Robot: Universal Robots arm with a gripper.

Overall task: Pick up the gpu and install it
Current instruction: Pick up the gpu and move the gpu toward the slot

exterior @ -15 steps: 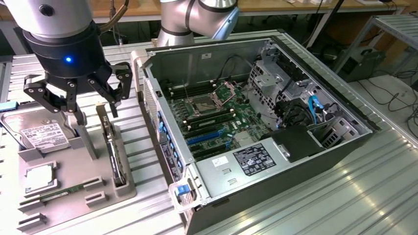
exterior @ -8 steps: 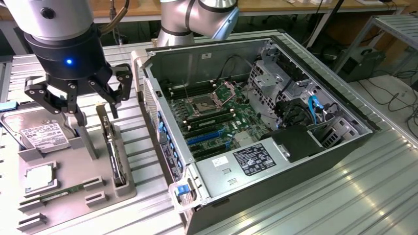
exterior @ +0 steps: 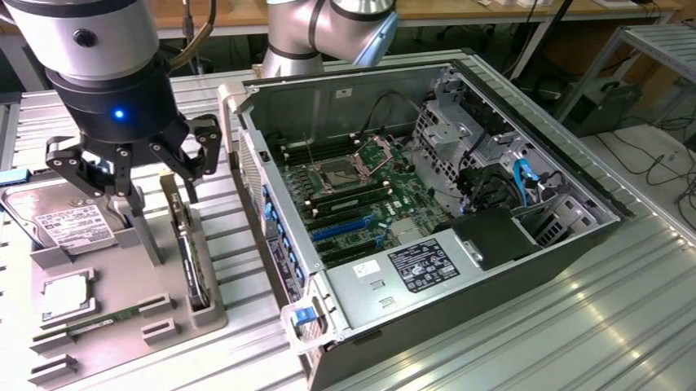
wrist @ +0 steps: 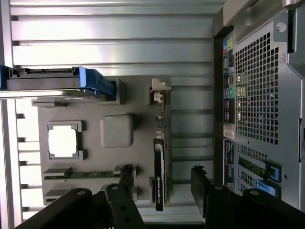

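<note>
While upright in tray [exterior: 114, 281], gpu [exterior: 194, 261].

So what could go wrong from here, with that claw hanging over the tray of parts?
Three things, I'd guess. The gpu stands thin on edge in the gray tray, so the open gripper, coming down off-centre, could knock it rather than straddle it. The hard drive sits close by, where a stray finger might hit it. The computer case has cables well beyond its blue slot, where a card might snag.

place: lab workshop | cues: ribbed metal table [exterior: 609, 326], opened computer case [exterior: 457, 334], parts tray [exterior: 120, 314], cables [exterior: 663, 163] on floor
</note>
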